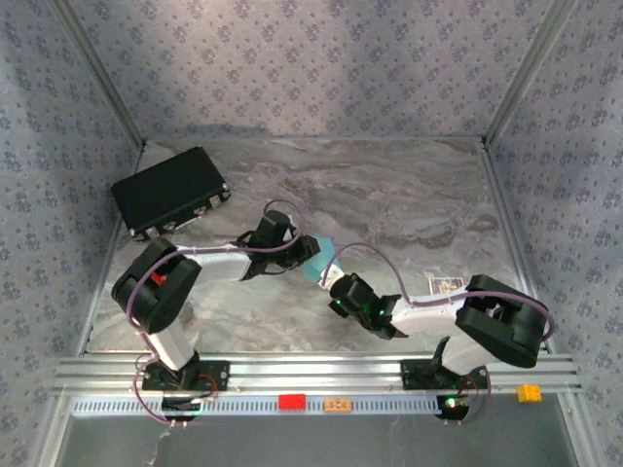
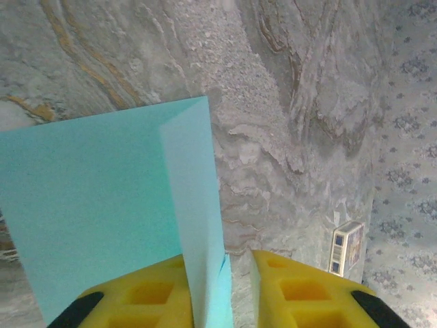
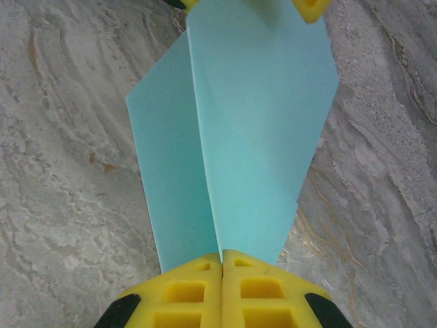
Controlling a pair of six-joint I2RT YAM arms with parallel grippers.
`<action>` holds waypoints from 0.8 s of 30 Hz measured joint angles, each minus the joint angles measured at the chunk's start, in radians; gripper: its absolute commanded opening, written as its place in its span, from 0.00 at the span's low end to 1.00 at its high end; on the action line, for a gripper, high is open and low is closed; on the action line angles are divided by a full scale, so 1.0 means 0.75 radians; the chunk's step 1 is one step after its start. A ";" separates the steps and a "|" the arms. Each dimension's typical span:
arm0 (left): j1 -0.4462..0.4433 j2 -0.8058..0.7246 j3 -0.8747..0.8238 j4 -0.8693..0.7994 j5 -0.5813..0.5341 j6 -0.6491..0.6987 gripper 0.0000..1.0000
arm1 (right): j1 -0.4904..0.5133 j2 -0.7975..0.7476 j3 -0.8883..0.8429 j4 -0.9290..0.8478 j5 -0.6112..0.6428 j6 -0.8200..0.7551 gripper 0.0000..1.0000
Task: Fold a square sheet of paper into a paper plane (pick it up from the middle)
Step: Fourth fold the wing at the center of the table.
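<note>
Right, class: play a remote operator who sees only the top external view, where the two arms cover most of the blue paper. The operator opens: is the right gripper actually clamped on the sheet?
Observer: Yes. In the right wrist view the right gripper has its jaws pressed together on the square sheet of paper.
Operator: And the left gripper?
Observer: In the left wrist view the left gripper has its jaws apart; the paper's edge stands in the gap between them.
Operator: Is the sheet flat?
Observer: No. It is folded, with two panels meeting along a crease that runs down into the right gripper.
</note>
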 measured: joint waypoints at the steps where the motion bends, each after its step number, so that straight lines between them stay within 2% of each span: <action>1: 0.000 -0.011 -0.002 -0.010 -0.013 0.001 0.40 | -0.008 0.000 0.000 0.001 -0.013 0.012 0.01; 6: 0.002 -0.110 -0.035 -0.056 -0.096 0.009 0.46 | -0.065 0.000 -0.002 0.026 -0.127 0.076 0.01; 13: 0.011 -0.214 -0.076 -0.107 -0.201 0.012 0.48 | -0.145 0.001 -0.038 0.107 -0.289 0.155 0.00; 24: 0.013 -0.215 -0.082 -0.126 -0.227 0.012 0.48 | -0.311 0.023 -0.080 0.206 -0.585 0.334 0.00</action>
